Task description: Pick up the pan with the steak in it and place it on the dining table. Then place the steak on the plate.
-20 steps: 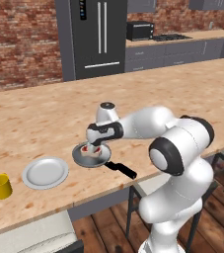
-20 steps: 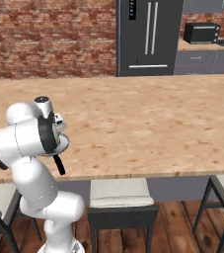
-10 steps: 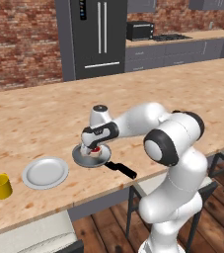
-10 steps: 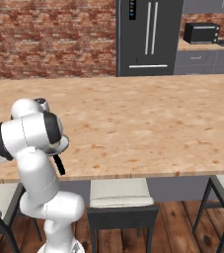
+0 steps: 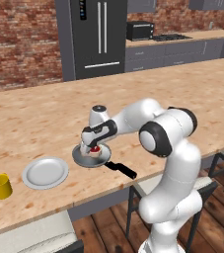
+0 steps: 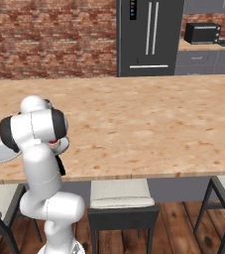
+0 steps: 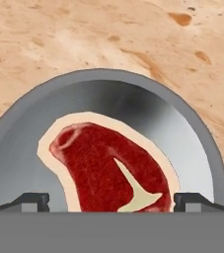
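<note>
the gripper (image 7: 111,200) hangs low over the steak (image 7: 108,170), fingers wide apart, one on each side. the steak lies in the pan (image 5: 90,155) on the dining table (image 5: 44,118). the plate (image 5: 45,173) sits just beside the pan.

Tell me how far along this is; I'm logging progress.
Done: the grey metal pan sits on the tan wood dining table. In hand: the open gripper straddles the red steak, ungrasped. Left: moving it to the light grey plate.
</note>
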Robot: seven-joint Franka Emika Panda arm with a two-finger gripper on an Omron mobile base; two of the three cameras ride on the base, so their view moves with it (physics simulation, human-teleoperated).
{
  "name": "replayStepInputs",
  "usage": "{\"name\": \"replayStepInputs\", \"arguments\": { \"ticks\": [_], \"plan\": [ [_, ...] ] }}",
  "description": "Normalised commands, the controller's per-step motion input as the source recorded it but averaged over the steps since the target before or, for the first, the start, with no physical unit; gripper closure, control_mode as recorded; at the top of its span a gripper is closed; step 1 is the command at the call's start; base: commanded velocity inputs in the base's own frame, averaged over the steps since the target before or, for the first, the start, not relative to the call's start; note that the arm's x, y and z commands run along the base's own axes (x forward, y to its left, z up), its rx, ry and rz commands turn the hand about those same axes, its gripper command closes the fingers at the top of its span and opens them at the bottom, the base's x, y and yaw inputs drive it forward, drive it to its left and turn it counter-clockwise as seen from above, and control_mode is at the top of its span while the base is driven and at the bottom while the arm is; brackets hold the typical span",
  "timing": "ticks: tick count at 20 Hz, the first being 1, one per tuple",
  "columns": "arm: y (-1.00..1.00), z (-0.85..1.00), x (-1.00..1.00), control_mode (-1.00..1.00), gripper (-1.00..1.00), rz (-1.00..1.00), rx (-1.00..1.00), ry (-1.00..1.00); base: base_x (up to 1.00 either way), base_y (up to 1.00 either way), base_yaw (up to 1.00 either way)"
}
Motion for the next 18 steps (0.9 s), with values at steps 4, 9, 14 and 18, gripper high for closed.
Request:
{"name": "replayStepInputs", "arguments": {
  "ticks": [4,9,14,18],
  "plan": [
    [0.01,-0.18,0.11,-1.0,-1.0,0.0,0.0,0.0,0.0,0.0,0.0],
    [0.0,-0.12,0.0,-1.0,-1.0,0.0,0.0,0.0,0.0,0.0,0.0],
    [0.0,-0.16,0.05,-1.0,-1.0,0.0,-0.01,0.0,0.0,0.0,0.0],
    [0.01,-0.23,0.0,-1.0,-1.0,0.0,-0.04,-0.02,0.0,0.0,0.0]
  ]
}}
